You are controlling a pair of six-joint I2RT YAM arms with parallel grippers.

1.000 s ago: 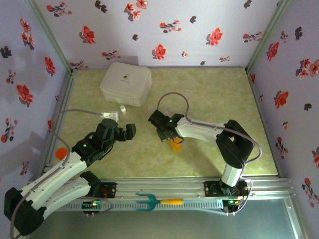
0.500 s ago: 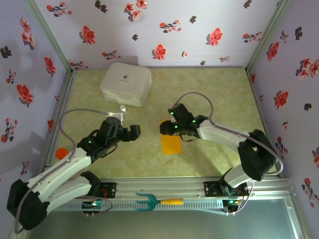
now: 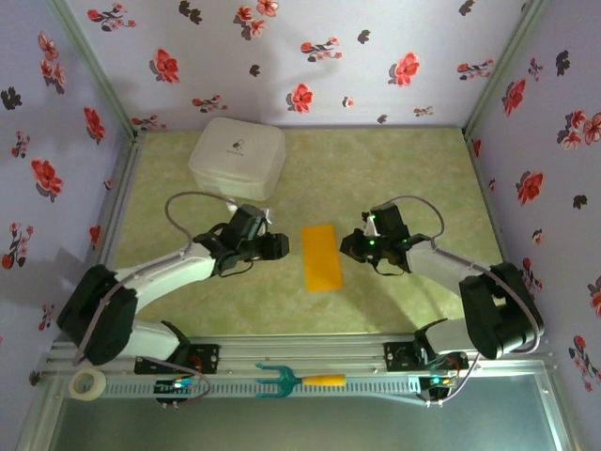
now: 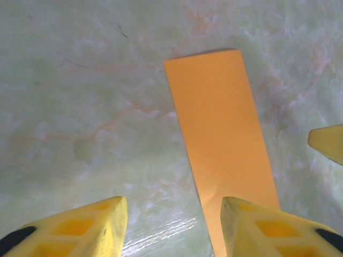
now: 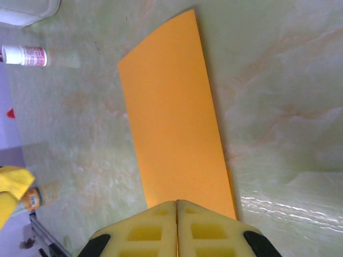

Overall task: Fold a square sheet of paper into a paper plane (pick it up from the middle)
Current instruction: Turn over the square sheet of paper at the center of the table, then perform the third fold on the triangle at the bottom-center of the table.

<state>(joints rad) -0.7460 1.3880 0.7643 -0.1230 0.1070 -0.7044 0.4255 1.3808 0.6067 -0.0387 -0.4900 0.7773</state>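
The paper [image 3: 321, 257], lifted 1 second ago, now lies flat on the surface [image 3: 404, 178] — a narrow strip awaiting further folds; right gripper [image 5: 177, 206] closed, left gripper [image 4: 174, 214] half-open, both empty.

Around the paper [image 3: 321, 257], 12 and 6 o'clock are bare table [image 3: 394, 178], free for a pass; 9 o'clock is blocked by the left gripper [image 3: 275, 246] and its arm, 3 o'clock by the right gripper [image 3: 346, 246]; towards 11 o'clock the box [image 3: 237, 157] stands well apart, a bottle [image 5: 24, 55] near it; walls [image 3: 329, 56] close the far edge and sides.
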